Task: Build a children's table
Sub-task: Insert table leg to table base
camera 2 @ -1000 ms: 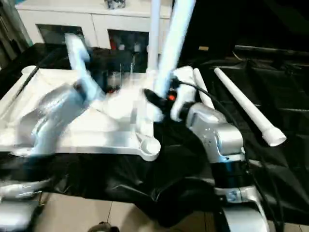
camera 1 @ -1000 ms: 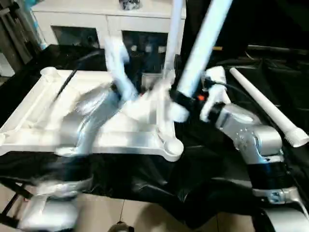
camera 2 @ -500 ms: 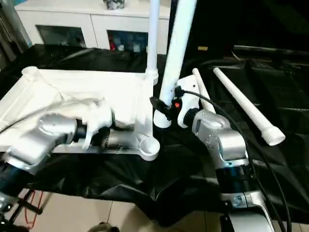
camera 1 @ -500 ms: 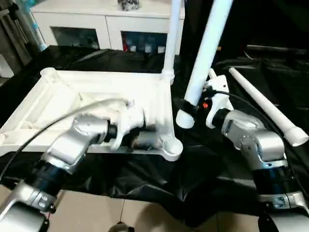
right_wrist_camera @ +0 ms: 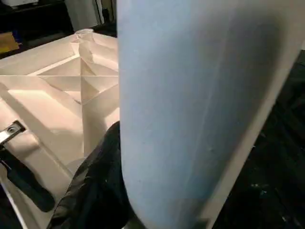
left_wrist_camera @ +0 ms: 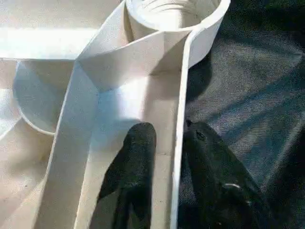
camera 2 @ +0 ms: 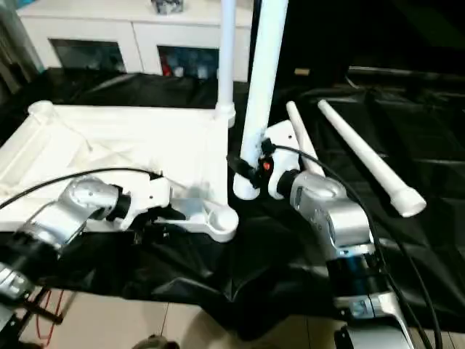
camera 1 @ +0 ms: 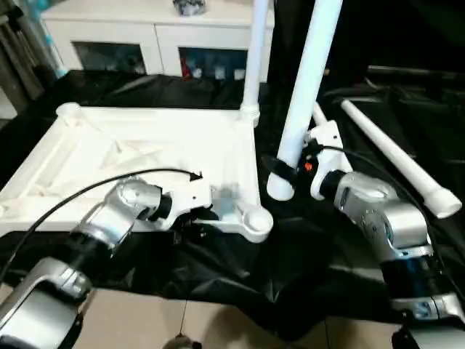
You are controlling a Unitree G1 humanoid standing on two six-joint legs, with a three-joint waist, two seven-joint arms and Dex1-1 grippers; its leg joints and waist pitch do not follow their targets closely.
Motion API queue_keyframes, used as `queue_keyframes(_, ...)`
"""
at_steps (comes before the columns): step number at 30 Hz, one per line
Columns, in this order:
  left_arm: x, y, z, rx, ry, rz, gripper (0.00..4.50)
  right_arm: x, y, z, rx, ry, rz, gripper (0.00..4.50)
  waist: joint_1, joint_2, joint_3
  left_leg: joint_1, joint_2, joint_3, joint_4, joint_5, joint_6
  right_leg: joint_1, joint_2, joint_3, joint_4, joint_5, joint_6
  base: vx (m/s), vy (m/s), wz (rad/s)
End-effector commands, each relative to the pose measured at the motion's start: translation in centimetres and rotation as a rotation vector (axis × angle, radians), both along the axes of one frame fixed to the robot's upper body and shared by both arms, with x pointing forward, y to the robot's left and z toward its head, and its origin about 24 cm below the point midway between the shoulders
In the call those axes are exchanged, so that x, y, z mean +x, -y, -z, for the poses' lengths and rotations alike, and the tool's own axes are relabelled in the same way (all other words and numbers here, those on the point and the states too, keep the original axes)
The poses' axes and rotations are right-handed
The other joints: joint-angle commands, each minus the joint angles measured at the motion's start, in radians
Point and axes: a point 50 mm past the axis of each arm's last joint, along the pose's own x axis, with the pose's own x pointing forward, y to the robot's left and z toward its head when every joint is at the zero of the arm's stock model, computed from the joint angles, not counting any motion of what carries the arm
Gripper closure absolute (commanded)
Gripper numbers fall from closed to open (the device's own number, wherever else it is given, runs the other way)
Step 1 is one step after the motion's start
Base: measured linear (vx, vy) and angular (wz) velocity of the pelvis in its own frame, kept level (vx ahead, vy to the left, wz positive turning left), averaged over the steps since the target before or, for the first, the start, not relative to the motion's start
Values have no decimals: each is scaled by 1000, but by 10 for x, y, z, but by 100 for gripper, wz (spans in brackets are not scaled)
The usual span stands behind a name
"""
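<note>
Tabletop (camera 1: 145, 156): white plastic, rectangular, upside down on the black-draped work table (camera 1: 240, 269), ribbed underside up, round socket at each corner

Left gripper (left_wrist_camera: 164, 148): at the tabletop's near edge wall, beside the near right socket (camera 1: 254, 218); one black finger inside the wall, one outside, pinched on that thin wall

Standing leg (camera 1: 254, 54): white tube, upright in the tabletop's far right socket

Held leg (camera 1: 305, 87): white tapered tube, near upright, wide end low, just right of the tabletop; right gripper (camera 1: 280, 166) clamped around it near that end

Two spare legs (camera 1: 396, 156): lying on the cloth, right of the tabletop
</note>
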Motion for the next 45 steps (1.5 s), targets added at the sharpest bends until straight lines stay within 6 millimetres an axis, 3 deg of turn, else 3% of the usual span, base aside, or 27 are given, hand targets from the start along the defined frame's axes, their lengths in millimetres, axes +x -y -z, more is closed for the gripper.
queue_keyframes(1,2,0,-3,-6,3,14,364,-1,-2,-7,-5,39,-17,260,1,10,-81,28,42,-16,-77,-197,-45,51,-78,44,-68,-98,-244,0,0,0)
queue_keyframes(11,3,4,-2,-67,-30,33,448,-2,-3,-6,-15,41,-33,260,1,7,-82,28,45,-15,-77,-185,-35,53,-79,44,-64,-71,-258,0,0,0)
queue_keyframes(18,4,3,-1,-76,-49,27,450,-3,-3,-6,-18,40,-40,260,-1,7,-81,28,45,-15,-77,-190,-32,52,-80,45,-68,-101,-255,0,0,0)
queue_keyframes(21,9,5,4,-77,-35,-102,450,-3,-6,-6,-2,28,-51,260,-1,8,-80,30,45,-14,-76,-196,-32,52,-79,45,-67,-97,-258,0,0,0)
queue_keyframes(24,10,8,8,-75,-33,-193,450,-5,-9,-5,8,16,-67,260,0,5,-76,30,45,-15,-77,-217,-27,53,-82,46,-74,-159,-251,0,0,0)
queue_keyframes(26,9,16,11,-121,-41,-250,450,-6,-12,-3,9,7,-83,260,-5,-5,-75,23,44,-18,-80,-210,-28,59,-82,44,-74,-201,-232,0,0,0)
queue_keyframes(27,8,21,12,-145,-37,-287,450,-7,-13,-1,6,1,-90,260,-6,-4,-75,25,42,-17,-78,-207,-23,56,-82,45,-79,-211,-228,0,0,0)
queue_keyframes(29,5,28,13,-168,-33,-320,450,-7,-14,1,4,-5,-97,260,-11,-15,-74,22,43,-15,-76,-193,-12,57,-81,45,-80,-211,-230,0,0,0)
queue_keyframes(31,1,33,15,-166,-24,-300,450,-5,-15,2,-6,-9,-102,260,-9,-8,-77,24,42,-14,-74,-170,2,52,-78,45,-81,-202,-228,0,0,0)
queue_keyframes(32,0,34,16,-171,-24,-294,450,-5,-16,3,-10,-10,-103,260,-9,-11,-76,23,42,-13,-74,-168,7,52,-78,45,-83,-199,-227,0,0,0)
queue_keyframes(41,-7,39,19,-187,-7,-315,450,2,-19,10,-38,-25,-117,260,-7,-10,-76,23,42,-13,-75,-166,12,49,-78,45,-82,-193,-223,0,0,0)
queue_keyframes(43,-7,37,20,-172,-3,-314,405,3,-19,10,-36,-24,-116,260,-7,-10,-75,23,42,-13,-77,-173,11,48,-77,45,-84,-207,-216,0,0,0)
queue_keyframes(45,-8,33,22,-147,-4,-319,393,4,-20,9,-33,-21,-113,260,-7,-8,-75,24,42,-13,-77,-179,8,47,-78,45,-84,-218,-211,0,0,0)
